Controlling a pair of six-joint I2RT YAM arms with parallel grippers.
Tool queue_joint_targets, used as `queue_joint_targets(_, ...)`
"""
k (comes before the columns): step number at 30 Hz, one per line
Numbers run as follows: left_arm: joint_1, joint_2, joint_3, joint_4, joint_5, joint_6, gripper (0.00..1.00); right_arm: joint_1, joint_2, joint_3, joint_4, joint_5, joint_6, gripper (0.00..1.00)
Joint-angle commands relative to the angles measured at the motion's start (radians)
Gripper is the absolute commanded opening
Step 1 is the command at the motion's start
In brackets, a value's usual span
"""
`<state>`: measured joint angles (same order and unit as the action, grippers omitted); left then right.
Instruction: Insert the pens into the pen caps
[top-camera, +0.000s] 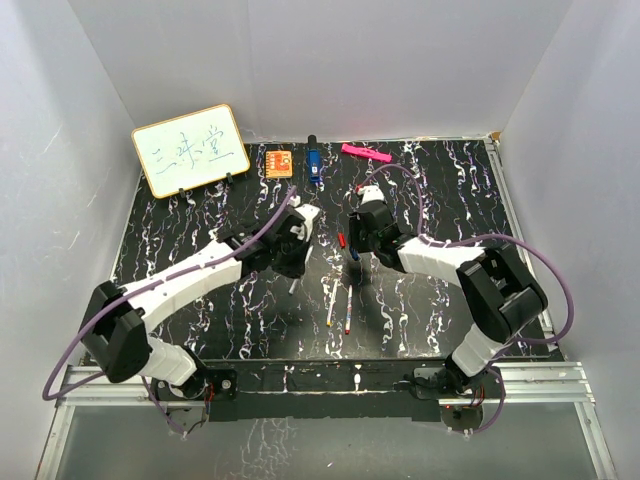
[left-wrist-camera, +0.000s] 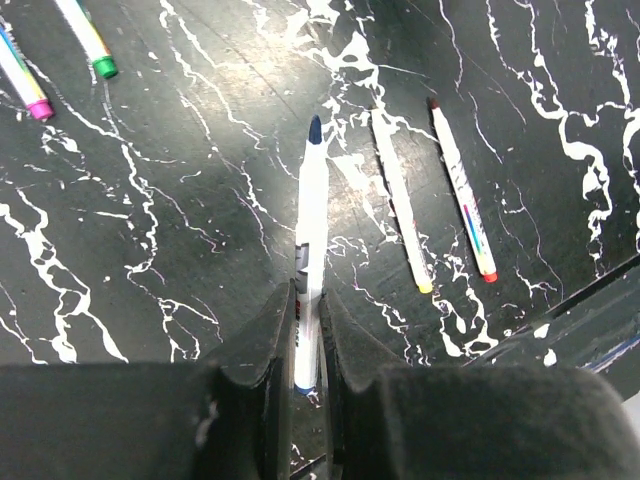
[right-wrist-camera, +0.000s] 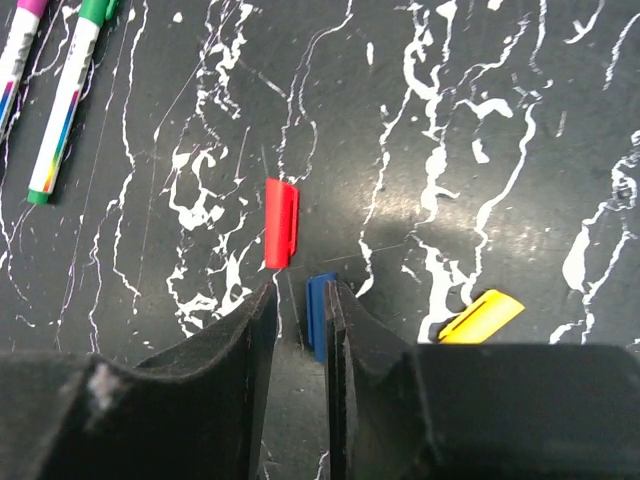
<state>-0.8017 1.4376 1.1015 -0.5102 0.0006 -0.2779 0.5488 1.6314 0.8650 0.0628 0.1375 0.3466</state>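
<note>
nearest the bases, two loose pens lie side by side on the table: yellow pen and red pen, close but not touching.

left gripper is clamped on the blue pen. it grips near the tail, so most of the barrel sticks out ahead and the blue tip points away.

right gripper has its jaws nearly together. the blue cap sits in the gap against one finger, with a sliver of table showing on the other side. can't tell if it's pinched or just lying under the fingers.

red cap is just beyond it, apart. yellow cap is off to one side. further out are the green pen and purple pen, lying parallel. the green and purple caps are on their pens.

handling, my read:
- pens are light, stiff, smooth plastic and likely slippery. a tail grip leaves a long lever, so the tip can swing or the barrel can pivot on contact. a hold nearer mid-barrel would be steadier.
- caps are tiny and near weightless, and will skid if nudged. take one across its flat sides and leave the mouth clear. can't tell which end of the blue cap is open.
- blue pair looks like the step in hand. only the green and purple pens are capped so far.
</note>
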Motion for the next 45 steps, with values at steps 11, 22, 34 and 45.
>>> queue_joint_targets(11,0.063,-0.185,-0.126,0.15,0.01,-0.062,0.0,0.03,0.087,0.101,-0.062,0.062,-0.035,0.41)
queue_joint_targets(22,0.086,-0.198,-0.155,0.197,0.042,-0.076,0.0,0.056,0.159,0.14,-0.105,0.094,-0.043,0.36)
queue_joint_targets(34,0.107,-0.206,-0.164,0.211,0.055,-0.084,0.0,0.093,0.184,0.137,-0.179,0.175,-0.036,0.3)
queue_joint_targets(45,0.12,-0.209,-0.169,0.217,0.053,-0.089,0.0,0.106,0.231,0.152,-0.259,0.171,-0.014,0.14)
